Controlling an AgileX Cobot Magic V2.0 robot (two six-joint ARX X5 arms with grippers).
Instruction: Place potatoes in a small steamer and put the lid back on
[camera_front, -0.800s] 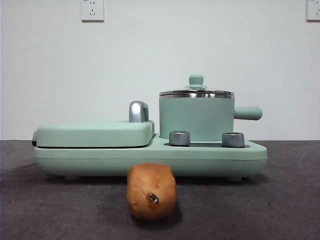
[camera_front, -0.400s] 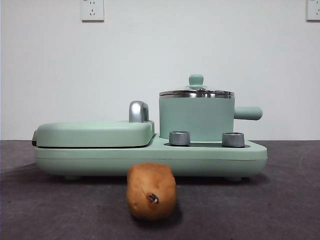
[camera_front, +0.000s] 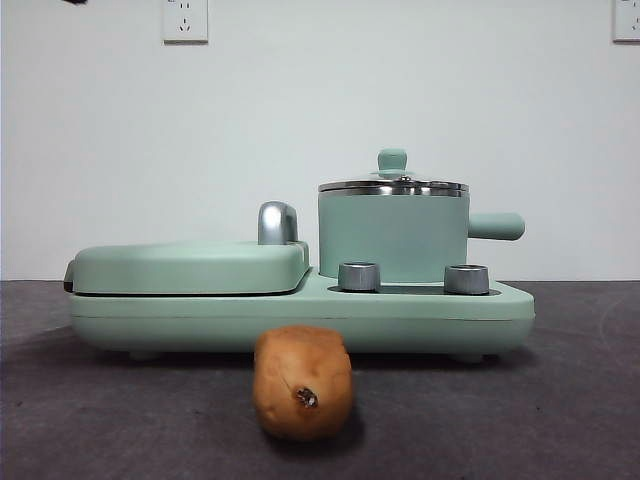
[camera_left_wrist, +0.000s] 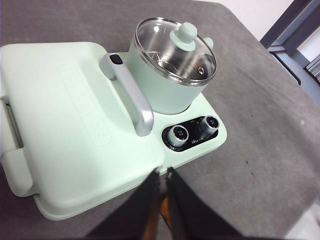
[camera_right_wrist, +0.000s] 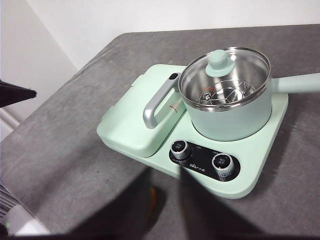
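Tan-brown oval potato (camera_front: 302, 382), 1 dark end spot; left tool (camera_left_wrist: 163, 172) nearly together, right tool (camera_right_wrist: 165, 175) slightly apart.

The potato (camera_front: 302, 382) is lying on the table (camera_front: 560, 420), just in front of the cooker base (camera_front: 300, 318). On that base the small steamer (camera_front: 392, 238) is sitting to the right, its side handle (camera_front: 496, 226) pointing further right, with the lid (camera_front: 393, 182) resting on its rim. The hinged grill plate (camera_front: 188, 266) is occupying the left part (its chrome handle (camera_front: 277, 222) beside the steamer). Two knobs (camera_front: 359, 276) are standing in front of the steamer.
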